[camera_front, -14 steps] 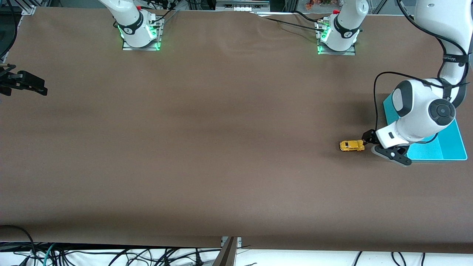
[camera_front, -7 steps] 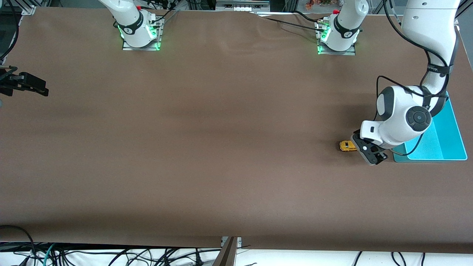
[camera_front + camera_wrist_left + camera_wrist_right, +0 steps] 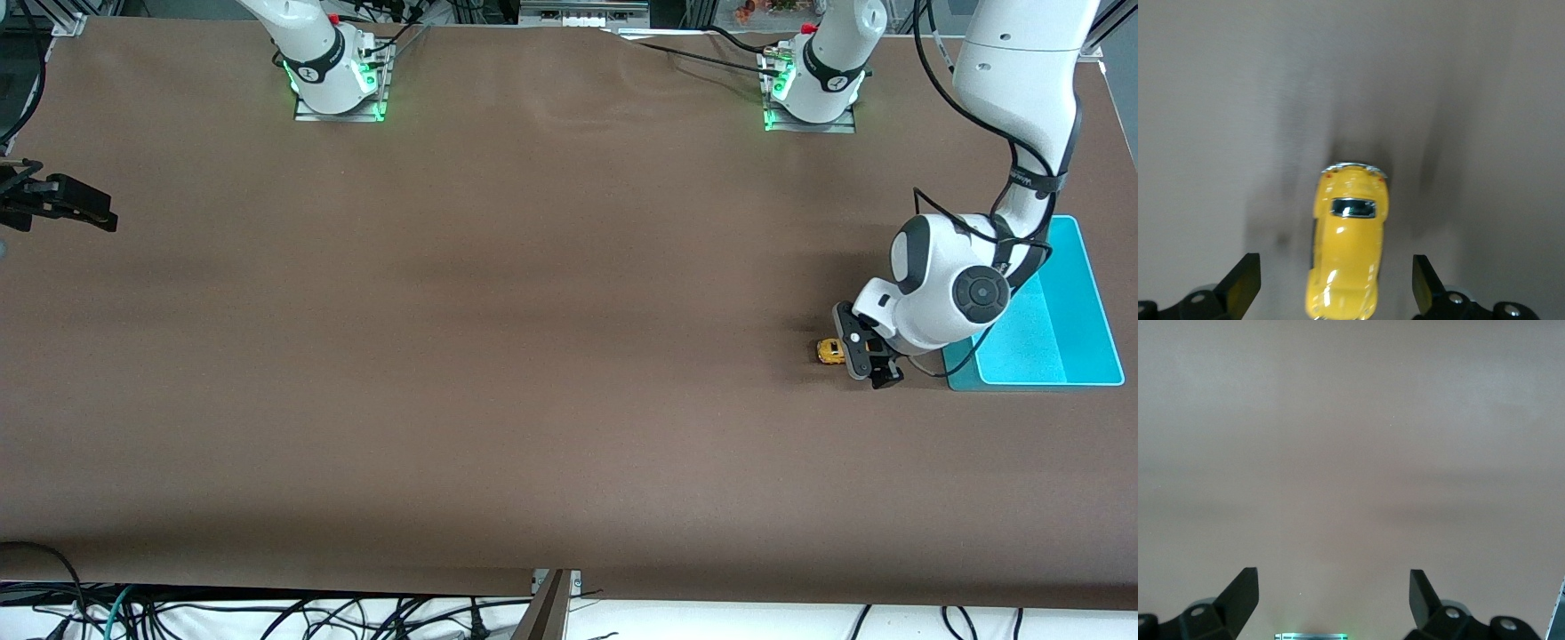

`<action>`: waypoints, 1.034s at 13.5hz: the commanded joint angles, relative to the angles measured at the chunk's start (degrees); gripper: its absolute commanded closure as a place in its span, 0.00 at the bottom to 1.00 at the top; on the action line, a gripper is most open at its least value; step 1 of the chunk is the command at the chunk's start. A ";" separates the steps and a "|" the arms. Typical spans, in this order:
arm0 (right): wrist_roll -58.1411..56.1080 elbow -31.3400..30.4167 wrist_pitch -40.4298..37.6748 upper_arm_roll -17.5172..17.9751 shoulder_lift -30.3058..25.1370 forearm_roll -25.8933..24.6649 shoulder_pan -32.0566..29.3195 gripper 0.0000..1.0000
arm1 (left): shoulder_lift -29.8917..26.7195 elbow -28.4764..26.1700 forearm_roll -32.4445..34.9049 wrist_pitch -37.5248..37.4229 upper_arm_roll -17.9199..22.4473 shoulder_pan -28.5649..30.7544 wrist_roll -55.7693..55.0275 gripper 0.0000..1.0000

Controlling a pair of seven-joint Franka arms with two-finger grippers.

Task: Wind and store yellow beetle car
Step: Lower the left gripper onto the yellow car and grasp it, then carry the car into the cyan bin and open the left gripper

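The yellow beetle car (image 3: 830,352) stands on the brown table beside the turquoise bin (image 3: 1031,384), toward the left arm's end. My left gripper (image 3: 861,357) is low over the car and covers part of it in the front view. In the left wrist view the car (image 3: 1348,240) lies between the open fingers (image 3: 1241,283), with a clear gap on each side, and my left gripper (image 3: 1335,290) touches nothing. My right gripper (image 3: 93,212) waits open at the right arm's end of the table, and the right gripper (image 3: 1333,600) has only bare table under it.
The turquoise bin's inside (image 3: 1058,302) holds nothing that I can see; the left arm's wrist covers one of its far corners. Both arm bases (image 3: 338,84) glow green along the table's edge farthest from the front camera. Cables hang below the table's near edge.
The left gripper has swung from the bin's corner toward the car and turned; its open fingers now stand on either side of it. The car and the right arm have not moved.
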 commanded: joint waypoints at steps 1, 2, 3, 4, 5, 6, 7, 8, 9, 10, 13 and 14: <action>0.79 -0.44 -0.27 0.29 -0.50 0.29 -0.13 0.00 | 0.74 -1.83 -2.00 2.04 0.27 -0.48 2.39 0.00; 0.79 -0.44 -0.35 0.29 -0.50 0.29 -0.13 0.00 | 0.75 -2.18 -2.35 2.04 0.27 -0.48 2.39 0.00; 0.79 -0.44 -0.35 0.29 -0.50 0.29 -0.13 0.00 | 0.75 -2.36 -2.35 2.04 0.27 -0.48 2.39 0.00; 0.79 -0.44 -0.35 0.29 -0.50 0.29 -0.13 0.00 | 0.75 -2.36 -3.57 2.04 0.27 -0.56 2.39 0.10; 0.79 -0.44 -0.27 0.29 -0.50 0.29 -0.13 0.00 | 0.57 -2.28 -4.02 2.04 0.27 -0.56 2.39 0.52; 0.70 -0.44 -0.35 0.38 -0.50 0.29 -0.13 0.00 | 0.31 -2.19 -4.20 2.04 0.27 -0.56 2.30 0.81; 0.70 -0.44 -0.27 0.38 -0.50 0.21 -0.13 0.00 | -0.04 -2.10 -4.11 1.95 0.35 -0.56 2.30 1.00; 0.70 -0.44 -0.18 0.38 -0.50 0.29 -0.13 0.00 | -0.57 -2.01 -3.85 1.78 0.36 -0.56 2.38 1.00; 0.70 -0.44 -0.26 0.38 -0.50 0.29 -0.13 0.00 | -1.18 -1.92 -3.50 1.43 0.36 -0.48 2.47 1.00; 0.79 -0.44 -0.27 0.38 -0.50 0.29 -0.13 0.00 | -2.32 -1.84 -3.41 1.25 0.36 -0.39 2.56 1.00; 0.70 -0.44 -0.27 0.38 -0.50 0.29 -0.05 0.00 | -6.62 -1.57 -3.41 -2.68 0.27 0.31 2.56 1.00; 0.70 -0.44 -0.27 0.38 -0.50 0.29 -0.05 0.00 | -8.46 -1.05 -3.41 -5.05 0.27 0.84 2.56 1.00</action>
